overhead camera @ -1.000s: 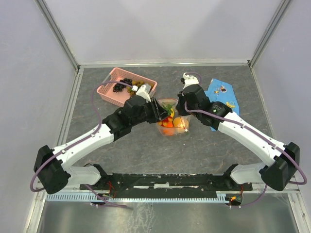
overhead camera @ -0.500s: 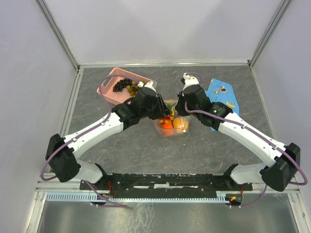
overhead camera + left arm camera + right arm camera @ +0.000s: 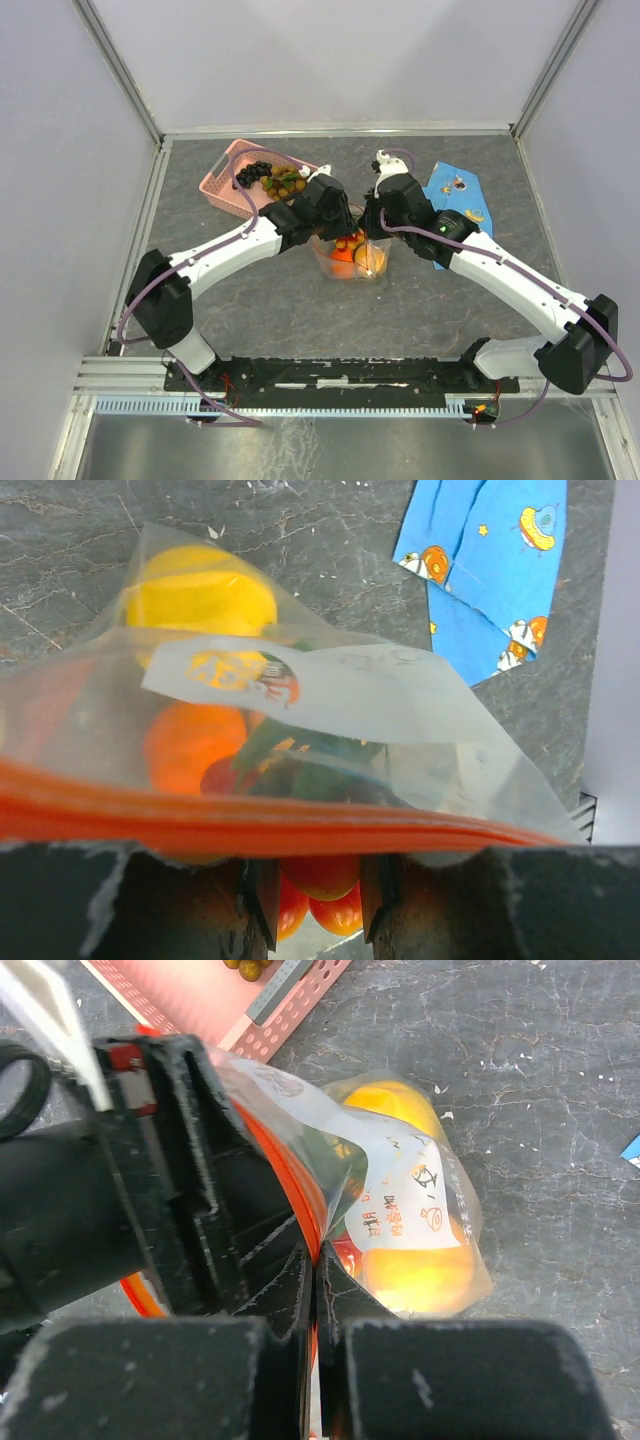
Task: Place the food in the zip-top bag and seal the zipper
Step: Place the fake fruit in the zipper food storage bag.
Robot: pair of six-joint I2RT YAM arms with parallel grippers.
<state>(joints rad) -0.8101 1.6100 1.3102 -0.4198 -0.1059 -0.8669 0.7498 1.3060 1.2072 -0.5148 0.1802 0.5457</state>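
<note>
The clear zip-top bag [image 3: 352, 262] stands at mid-table with its mouth up, and my right gripper [image 3: 318, 1260] is shut on its red zipper [image 3: 300, 1185] edge. Inside it I see a yellow lemon [image 3: 200, 595], an orange fruit [image 3: 190, 745] and green leaves. My left gripper [image 3: 312, 860] reaches into the mouth, and the near zipper [image 3: 300, 825] strip crosses its fingertips. Small red cherries [image 3: 335, 915] sit pinched between its fingers. In the top view the left gripper [image 3: 338, 222] and right gripper [image 3: 370, 232] meet over the bag. The slider is hidden.
A pink lattice basket [image 3: 225, 185] stands at the back left, holding a dark grape bunch [image 3: 255, 172] and brownish fruit. A blue printed cloth [image 3: 452, 200] lies right of the bag, under the right arm. Metal rails edge the table.
My left arm has lowered its gripper at the bag's mouth. The bag has shifted slightly. The right arm has not moved.
</note>
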